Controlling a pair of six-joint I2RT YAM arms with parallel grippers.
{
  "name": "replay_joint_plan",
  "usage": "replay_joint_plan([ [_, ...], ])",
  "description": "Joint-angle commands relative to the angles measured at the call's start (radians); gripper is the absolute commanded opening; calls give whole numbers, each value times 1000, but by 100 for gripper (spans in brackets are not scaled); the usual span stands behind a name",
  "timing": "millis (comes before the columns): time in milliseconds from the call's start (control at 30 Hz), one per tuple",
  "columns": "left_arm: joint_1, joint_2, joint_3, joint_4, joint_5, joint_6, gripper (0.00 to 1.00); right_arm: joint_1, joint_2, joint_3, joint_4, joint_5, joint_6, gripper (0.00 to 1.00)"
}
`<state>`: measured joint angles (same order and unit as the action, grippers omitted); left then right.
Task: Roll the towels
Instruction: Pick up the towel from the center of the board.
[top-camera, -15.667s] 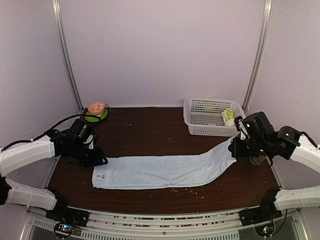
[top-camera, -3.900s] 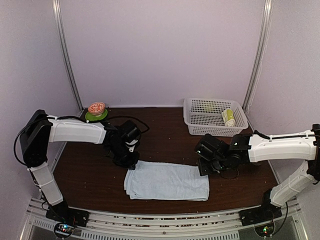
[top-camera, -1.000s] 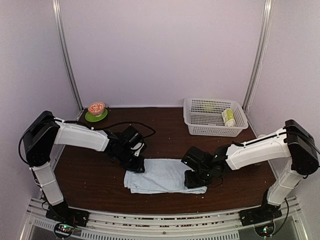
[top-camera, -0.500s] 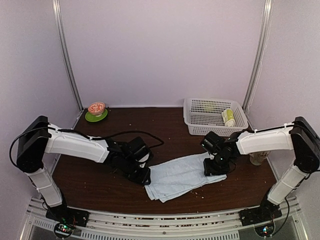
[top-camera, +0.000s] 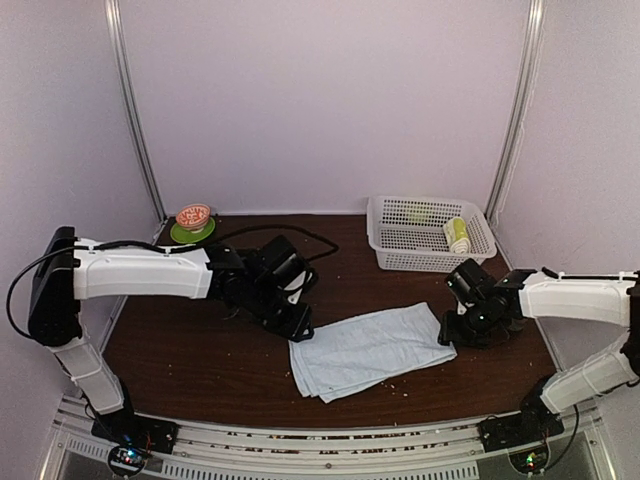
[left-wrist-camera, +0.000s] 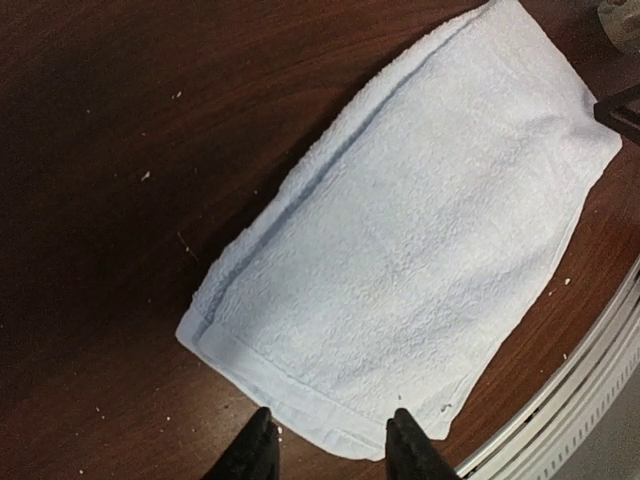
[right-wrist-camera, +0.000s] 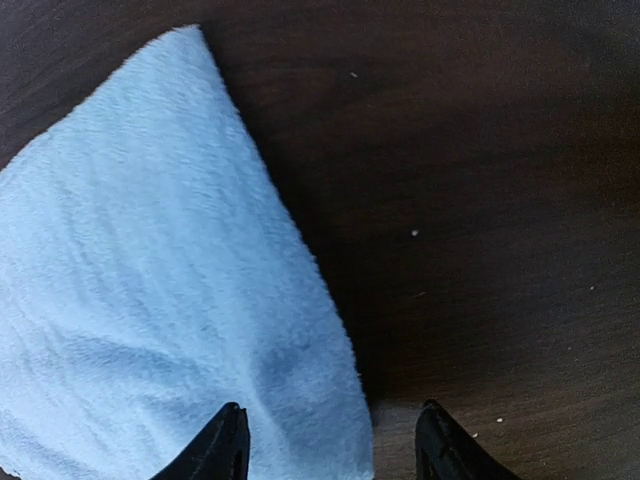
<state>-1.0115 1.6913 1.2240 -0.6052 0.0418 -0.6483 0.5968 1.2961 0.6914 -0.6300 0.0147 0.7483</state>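
The pale-blue towel (top-camera: 365, 350) lies folded flat and slanted on the dark wooden table. In the left wrist view the towel (left-wrist-camera: 420, 230) reaches to just below my left gripper (left-wrist-camera: 328, 447). That gripper is open, its fingertips over the towel's near hem and nothing pinched. From above, the left gripper (top-camera: 298, 327) hovers at the towel's back left corner. My right gripper (top-camera: 451, 334) stands open at the right corner. The towel's edge (right-wrist-camera: 150, 300) runs between the spread fingers of the right gripper (right-wrist-camera: 333, 447), not gripped. A small pale-yellow cylinder (top-camera: 457, 235) sits in the basket.
A white perforated basket (top-camera: 400, 240) stands at the back right. At the back left a green plate carries a small reddish bowl (top-camera: 193, 218). Pale crumbs dot the table near the towel. The metal rail (left-wrist-camera: 600, 380) runs along the table's near edge.
The right gripper has opened, let go of the pale-blue towel and come down at its right corner; the left, still part open, has moved toward the middle. The towel has settled flat on its slant.
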Motion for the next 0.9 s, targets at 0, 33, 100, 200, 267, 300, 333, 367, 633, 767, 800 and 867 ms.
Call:
replay_joint_plan([
  [0, 4, 73, 77, -26, -16, 26, 36, -75, -6, -82, 137, -104, 16, 55],
  [33, 4, 86, 90, -29, -16, 27, 36, -87, -12, -97, 158, -118, 20, 54],
  [100, 4, 106, 107, -37, -21, 30, 36, -109, -17, -120, 189, -137, 27, 51],
  [200, 4, 133, 119, -46, -32, 32, 35, -128, -1, -138, 213, -180, 28, 46],
  [267, 4, 150, 124, -53, -37, 36, 35, -129, 25, -144, 221, -209, 26, 42],
  [300, 4, 157, 124, -54, -36, 36, 35, -129, 37, -148, 226, -222, 26, 40],
  [333, 3, 162, 122, -55, -36, 35, 35, -129, 47, -153, 232, -233, 26, 37],
  [367, 4, 168, 120, -55, -36, 36, 35, -129, 56, -160, 236, -243, 27, 34],
  [633, 4, 174, 95, -53, -42, 37, 34, -115, -58, -112, 154, -155, -36, 0],
  [767, 4, 158, 68, -42, -54, 23, 34, -80, -115, -15, 48, -81, -105, 0],
  [800, 4, 151, 56, -33, -53, 17, 34, -65, -121, 9, 27, -57, -124, 0],
  [867, 5, 140, 36, -23, -52, 7, 34, -30, -126, 50, -4, -17, -162, 0],
])
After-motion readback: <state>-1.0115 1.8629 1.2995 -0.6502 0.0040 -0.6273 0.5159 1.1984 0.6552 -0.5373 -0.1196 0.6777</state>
